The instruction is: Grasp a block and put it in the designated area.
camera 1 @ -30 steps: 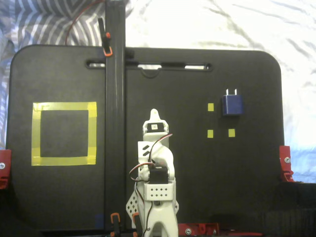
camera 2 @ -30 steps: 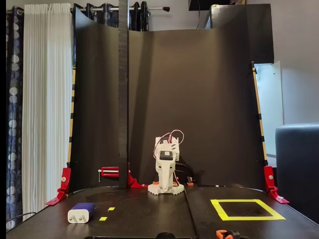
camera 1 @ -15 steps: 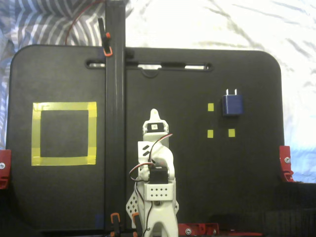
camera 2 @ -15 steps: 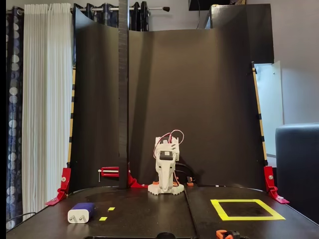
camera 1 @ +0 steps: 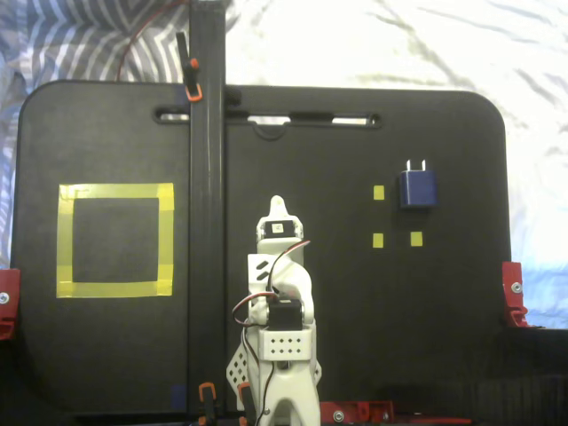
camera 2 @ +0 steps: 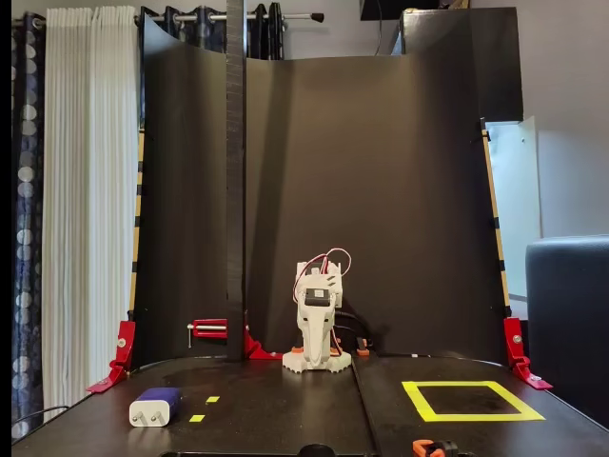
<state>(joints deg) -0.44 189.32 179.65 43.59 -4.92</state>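
Navy block (camera 1: 417,188) lies right of frame from above; only the front view shows its prong face (camera 2: 155,408). Hand (camera 1: 278,203) clenched, empty, clear of the tabletop (camera 1: 106,355).

From the fixed view looking down, I see the block (camera 1: 417,188) on the table (camera 1: 106,355) toward the right edge, well apart from the designated area (camera 1: 115,288), which sits near the left edge. Three small markers (camera 1: 379,193) lie just left of and below the block. The arm (camera 1: 282,311) stands at the middle of the bottom edge, its gripper (camera 1: 278,205) pointing toward the table's centre, between the two. A vertical post (camera 1: 207,222) runs from top edge to bottom edge, just left of the arm.
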